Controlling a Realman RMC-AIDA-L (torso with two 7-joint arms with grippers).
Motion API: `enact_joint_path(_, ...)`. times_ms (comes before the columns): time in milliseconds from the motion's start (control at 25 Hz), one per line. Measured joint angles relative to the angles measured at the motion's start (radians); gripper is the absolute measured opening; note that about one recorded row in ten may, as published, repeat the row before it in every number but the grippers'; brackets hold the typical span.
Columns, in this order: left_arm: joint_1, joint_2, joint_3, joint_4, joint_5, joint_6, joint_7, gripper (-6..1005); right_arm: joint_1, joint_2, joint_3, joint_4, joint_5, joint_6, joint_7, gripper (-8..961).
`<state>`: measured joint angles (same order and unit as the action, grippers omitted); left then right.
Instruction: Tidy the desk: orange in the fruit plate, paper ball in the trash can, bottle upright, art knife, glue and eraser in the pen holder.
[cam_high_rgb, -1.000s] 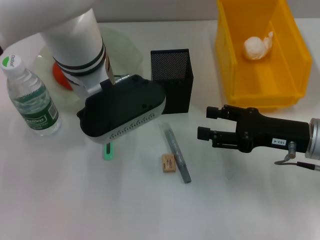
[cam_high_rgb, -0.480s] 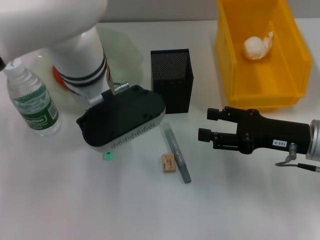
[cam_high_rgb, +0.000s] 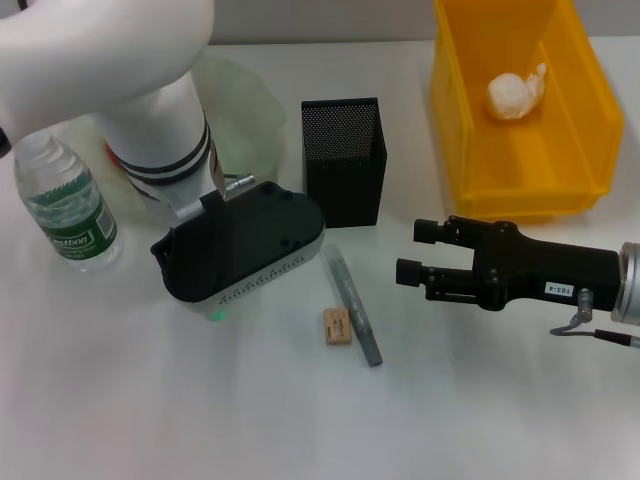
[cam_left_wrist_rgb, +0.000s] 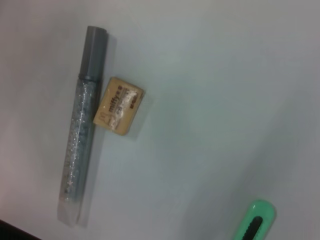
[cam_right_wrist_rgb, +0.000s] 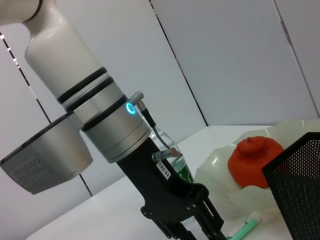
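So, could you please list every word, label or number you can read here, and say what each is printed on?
"miffy": on the eraser; the smaller print beside it is too blurred to read.
"estbon": partial brand on the bottle label.
White tag on the right tool: digits too small to read reliably.
White tag on the left tool: digits too blurred to read.

On your white desk (cam_high_rgb: 150, 400): holder (cam_high_rgb: 345, 160) upright mid-rear. Bin (cam_high_rgb: 520, 110) right of it, plate (cam_high_rgb: 245, 100) and bottle (cam_high_rgb: 62, 205) left. Glue (cam_high_rgb: 352, 305), eraser (cam_high_rgb: 337, 327) and green knife (cam_left_wrist_rgb: 253, 227) lie in front.
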<state>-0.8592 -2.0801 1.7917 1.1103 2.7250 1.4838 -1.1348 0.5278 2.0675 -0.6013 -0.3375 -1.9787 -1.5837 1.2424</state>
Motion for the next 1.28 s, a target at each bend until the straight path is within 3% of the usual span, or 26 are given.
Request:
enact_joint_path(560,-0.028,0.0,0.006,-0.058,-0.018,-0.014,-0.004,453,0.004,-0.001,-0.003,-0.006,-0.001,0.001,0.011,790)
enact_joint_path(1280,-0.036,0.0,0.018,-0.078,-0.048,-0.017,-0.011,441,0.001,-0.004,-0.003,-0.006,-0.003,0.001,0.007,790)
